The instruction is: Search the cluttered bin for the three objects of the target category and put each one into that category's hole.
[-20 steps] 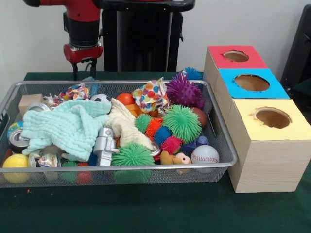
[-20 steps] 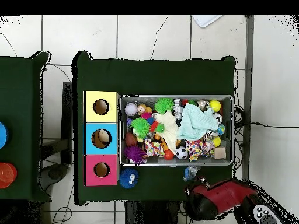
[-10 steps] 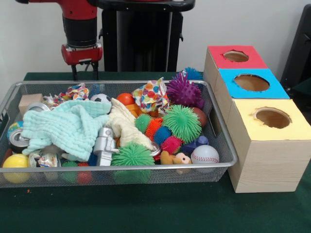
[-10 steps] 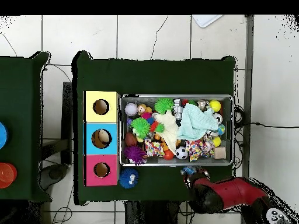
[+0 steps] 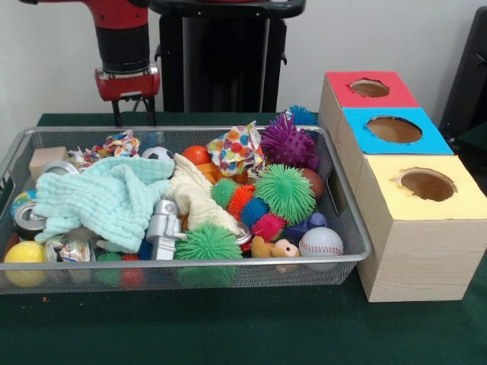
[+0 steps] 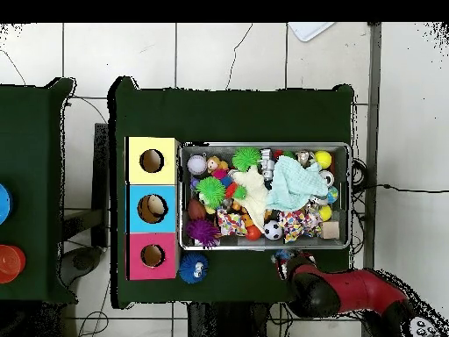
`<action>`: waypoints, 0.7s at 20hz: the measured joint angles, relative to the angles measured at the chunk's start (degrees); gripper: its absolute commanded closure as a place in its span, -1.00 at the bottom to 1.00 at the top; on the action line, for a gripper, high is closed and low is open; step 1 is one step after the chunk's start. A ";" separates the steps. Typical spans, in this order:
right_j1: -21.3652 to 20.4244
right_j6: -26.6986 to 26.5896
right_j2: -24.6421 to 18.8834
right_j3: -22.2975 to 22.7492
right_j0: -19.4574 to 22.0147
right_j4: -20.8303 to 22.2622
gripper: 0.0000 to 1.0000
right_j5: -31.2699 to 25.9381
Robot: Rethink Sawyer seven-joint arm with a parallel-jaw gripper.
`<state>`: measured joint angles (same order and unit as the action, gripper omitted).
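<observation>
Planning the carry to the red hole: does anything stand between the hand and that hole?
One thing: a blue spiky ball lies on the table beside the red-topped box, between the hand and the hole. The bin runs alongside, not across.

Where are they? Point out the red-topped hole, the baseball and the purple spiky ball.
red-topped hole (image 5: pixel 370 87), front view, hole's opening.
baseball (image 5: pixel 320 242), front view, its white face.
purple spiky ball (image 5: pixel 288 144), front view, its middle.

Red arm (image 6: pixel 351 290) just outside the bin (image 6: pixel 265 247), perhaps above a bottle (image 6: pixel 282 259).
</observation>
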<state>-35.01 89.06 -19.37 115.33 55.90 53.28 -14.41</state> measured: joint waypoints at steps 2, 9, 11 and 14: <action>0.11 0.00 0.61 -0.17 -0.49 -0.26 -1.00 0.01; 0.08 0.00 1.21 -0.27 -0.97 -1.22 -1.00 0.17; 0.04 0.00 1.21 -0.25 -0.97 -1.73 -1.00 0.15; 0.17 0.00 1.21 -0.28 -0.97 -2.74 -1.00 0.21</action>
<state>-34.85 89.06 -18.16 115.05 54.93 50.54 -14.20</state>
